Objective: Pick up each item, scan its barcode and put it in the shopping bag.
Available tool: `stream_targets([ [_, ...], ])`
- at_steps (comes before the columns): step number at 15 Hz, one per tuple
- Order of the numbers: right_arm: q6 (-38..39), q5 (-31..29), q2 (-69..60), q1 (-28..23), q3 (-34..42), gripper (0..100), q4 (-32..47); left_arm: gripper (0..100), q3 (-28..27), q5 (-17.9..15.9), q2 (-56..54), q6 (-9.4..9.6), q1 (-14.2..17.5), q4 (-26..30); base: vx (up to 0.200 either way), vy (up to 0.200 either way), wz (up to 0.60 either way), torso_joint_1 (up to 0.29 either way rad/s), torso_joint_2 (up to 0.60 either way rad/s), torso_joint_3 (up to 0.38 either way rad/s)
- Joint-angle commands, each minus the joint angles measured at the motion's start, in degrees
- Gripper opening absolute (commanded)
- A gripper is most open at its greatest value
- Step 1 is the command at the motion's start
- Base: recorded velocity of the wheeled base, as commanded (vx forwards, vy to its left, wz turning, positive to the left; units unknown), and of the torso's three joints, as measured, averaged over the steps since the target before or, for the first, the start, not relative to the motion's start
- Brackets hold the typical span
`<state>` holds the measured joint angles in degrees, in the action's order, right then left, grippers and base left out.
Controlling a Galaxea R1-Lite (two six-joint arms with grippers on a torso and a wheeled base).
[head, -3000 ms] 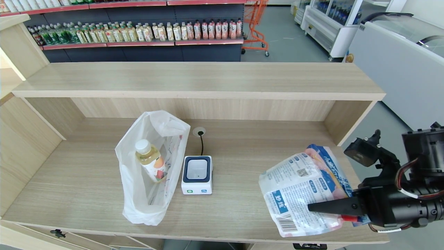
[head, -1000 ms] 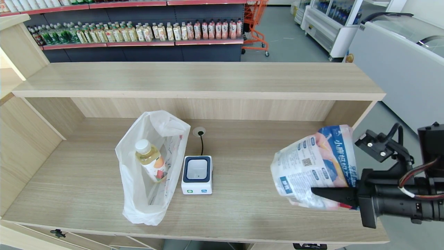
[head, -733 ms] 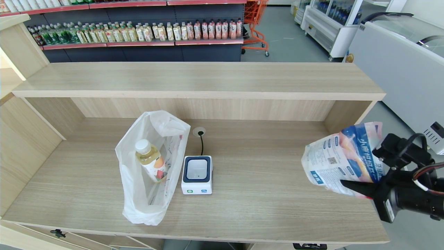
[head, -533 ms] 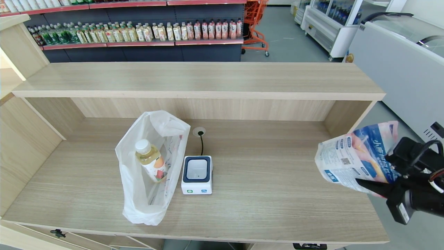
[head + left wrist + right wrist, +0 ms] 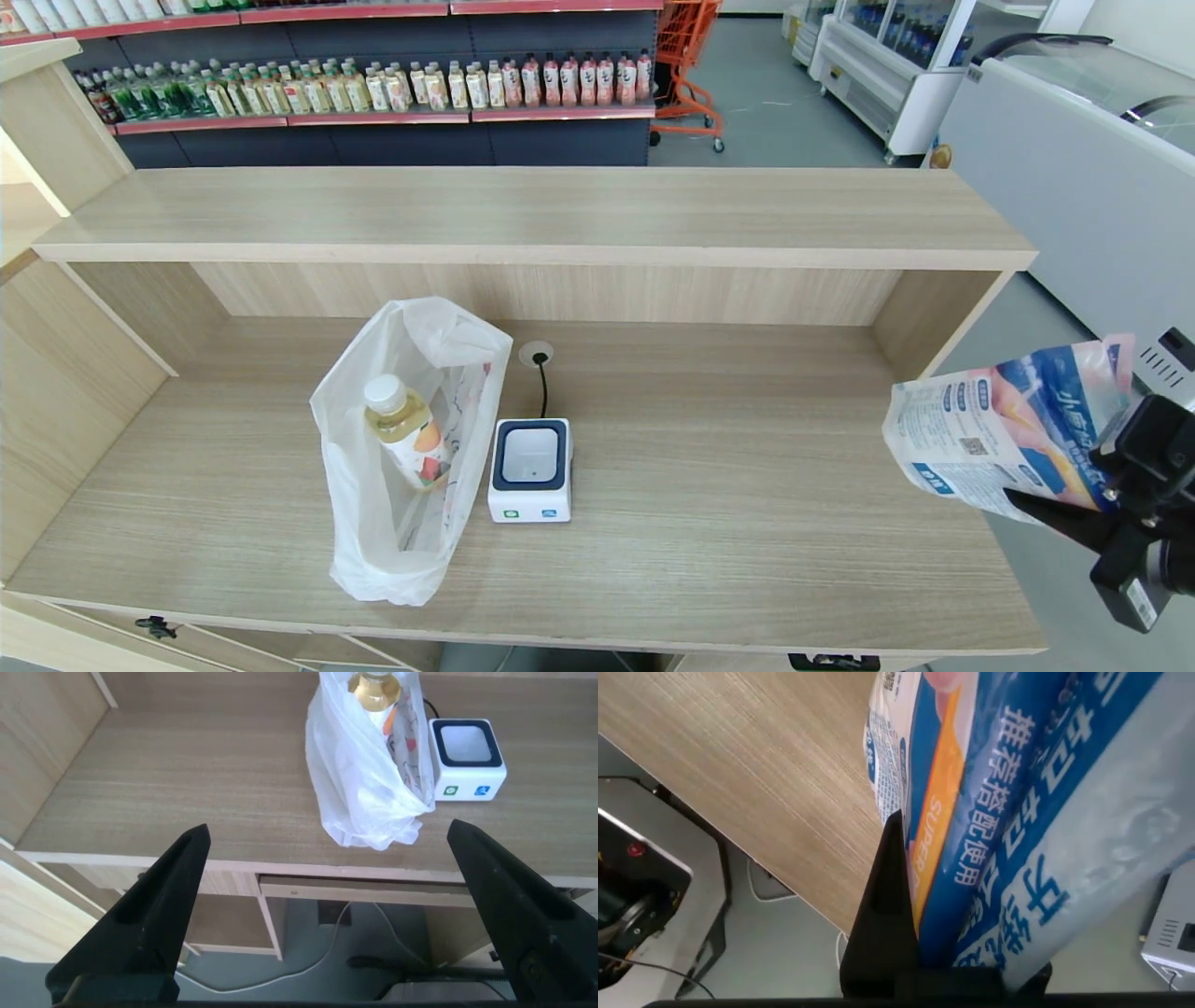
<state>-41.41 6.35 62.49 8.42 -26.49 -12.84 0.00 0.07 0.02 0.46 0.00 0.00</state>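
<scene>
Holding the blue-and-white printed plastic pouch [image 5: 1004, 434] in the air over the right end of the light wood counter [image 5: 709, 523], partly beyond its edge, our right gripper [image 5: 1074, 504] is clamped on the pouch's lower side. We judge the task partly done. A white-capped bottle of pale drink [image 5: 403, 439] already leans inside the translucent white plastic shopping bag [image 5: 350, 504]. The pouch has yet to meet the white square scanner with a dark blue frame [image 5: 529, 469], just beside the bag. Bare counter lies between pouch and scanner, so the sweep looks free, though the counter's right side panel [image 5: 934, 322] stands near. Our left gripper [image 5: 329, 833] hangs spread wide before the counter's front edge.
</scene>
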Motion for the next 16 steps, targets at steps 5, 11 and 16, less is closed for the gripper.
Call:
stream_targets([
  [5,5.9,0.15,-0.61,7.31,1.09,0,0.0,100,0.0,0.01,-0.02,-0.11,0.0,0.0,0.0,0.16,0.0,0.001,0.0,0.002],
  [11,7.49,0.24,3.08,10.12,0.91,0,-0.35,100,0.0,0.01,-0.02,-0.11,0.0,0.0,0.0,0.2,0.0,0.001,0.0,0.003],
  [16,10.83,0.24,4.84,10.12,0.04,0,-0.43,100,0.0,-0.07,0.06,-0.11,0.0,0.0,0.0,0.12,0.0,0.002,0.0,0.001],
])
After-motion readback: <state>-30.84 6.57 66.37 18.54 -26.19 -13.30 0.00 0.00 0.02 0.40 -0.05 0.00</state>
